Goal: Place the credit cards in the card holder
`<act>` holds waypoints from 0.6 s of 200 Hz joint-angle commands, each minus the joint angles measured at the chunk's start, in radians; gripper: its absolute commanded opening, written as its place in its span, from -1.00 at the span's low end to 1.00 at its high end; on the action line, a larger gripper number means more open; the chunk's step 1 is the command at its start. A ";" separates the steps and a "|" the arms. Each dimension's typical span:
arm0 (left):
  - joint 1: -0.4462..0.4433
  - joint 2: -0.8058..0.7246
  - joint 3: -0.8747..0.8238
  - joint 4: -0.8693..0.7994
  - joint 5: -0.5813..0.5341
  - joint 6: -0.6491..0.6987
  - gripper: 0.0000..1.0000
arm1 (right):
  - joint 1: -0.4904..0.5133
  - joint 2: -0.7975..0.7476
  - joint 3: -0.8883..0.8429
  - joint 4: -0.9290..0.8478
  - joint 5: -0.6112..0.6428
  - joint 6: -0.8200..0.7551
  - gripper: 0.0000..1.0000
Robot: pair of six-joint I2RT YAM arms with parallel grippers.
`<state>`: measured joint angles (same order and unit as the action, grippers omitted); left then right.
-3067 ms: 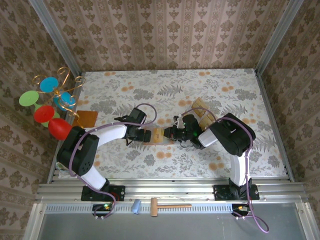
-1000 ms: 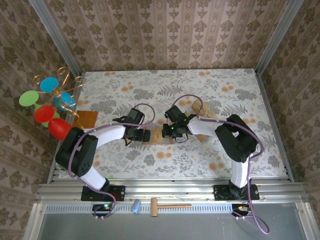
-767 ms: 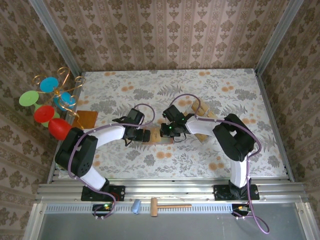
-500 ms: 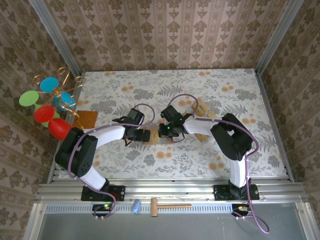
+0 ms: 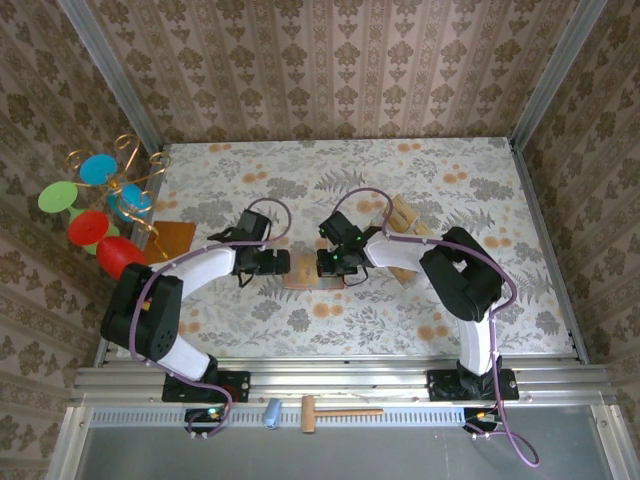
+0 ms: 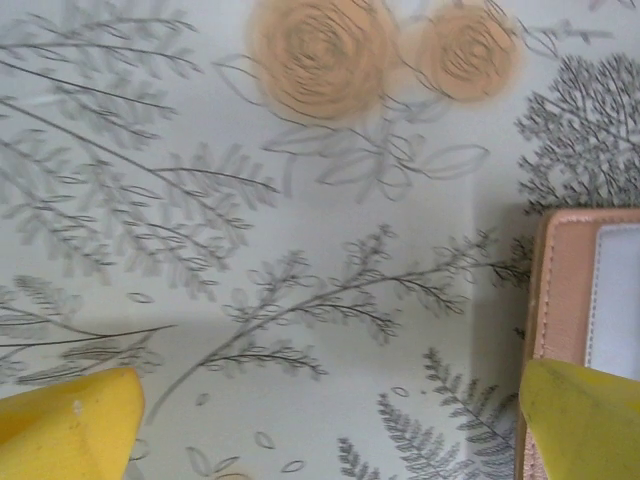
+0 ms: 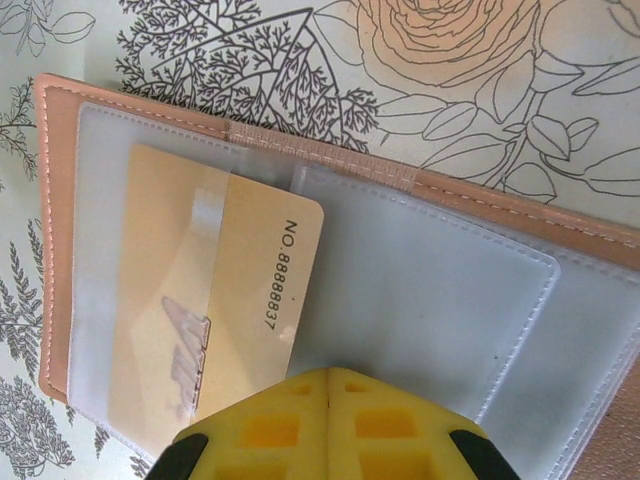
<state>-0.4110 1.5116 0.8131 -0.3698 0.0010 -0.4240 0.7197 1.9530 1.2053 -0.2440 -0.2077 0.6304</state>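
Spreading across the whole work area, the table (image 5: 437, 324) carries a pale cloth printed with grey ferns and orange roses, walled by patterned panels on three sides, with wide bare cloth along the far edge and in both near corners. An orange-brown board (image 5: 172, 238) lies at the left edge, well apart from the middle. The card holder (image 5: 305, 280) lies opened flat near the table's centre, between the two grippers; the right wrist view shows its pinkish-tan stitched border (image 7: 330, 160) and clear plastic pockets side by side. Loose credit cards (image 5: 403, 213), tan-gold with paler stripes, lie in a small cluster beyond and to the right of the holder, beside the right arm. One more credit card (image 7: 215, 320) sits behind the clear plastic of the holder's left pocket, with a pale stripe and a printed number running along its end nearest the middle. The right gripper (image 5: 325, 265) has its yellow fingers (image 7: 270, 430) pressed together over the holder's clear pockets, next to that card; whether they touch it is unclear. The left gripper (image 5: 283, 262) stands with its jaws wide apart just left of the holder, holding nothing, one yellow fingertip (image 6: 585, 420) overlapping the holder's corner (image 6: 570, 290) and bare cloth between the tips.
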 commanded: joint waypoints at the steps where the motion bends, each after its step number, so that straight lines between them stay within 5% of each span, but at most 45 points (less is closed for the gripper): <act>1: 0.008 -0.013 0.015 -0.061 -0.027 -0.028 0.97 | 0.008 0.002 0.014 -0.049 0.036 -0.014 -1.00; 120: -0.027 0.082 0.026 -0.075 -0.043 -0.029 0.97 | 0.034 0.016 0.047 -0.079 0.041 -0.029 -1.00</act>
<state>-0.4194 1.5692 0.8165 -0.4210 -0.0471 -0.4488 0.7376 1.9533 1.2190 -0.2691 -0.1890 0.6231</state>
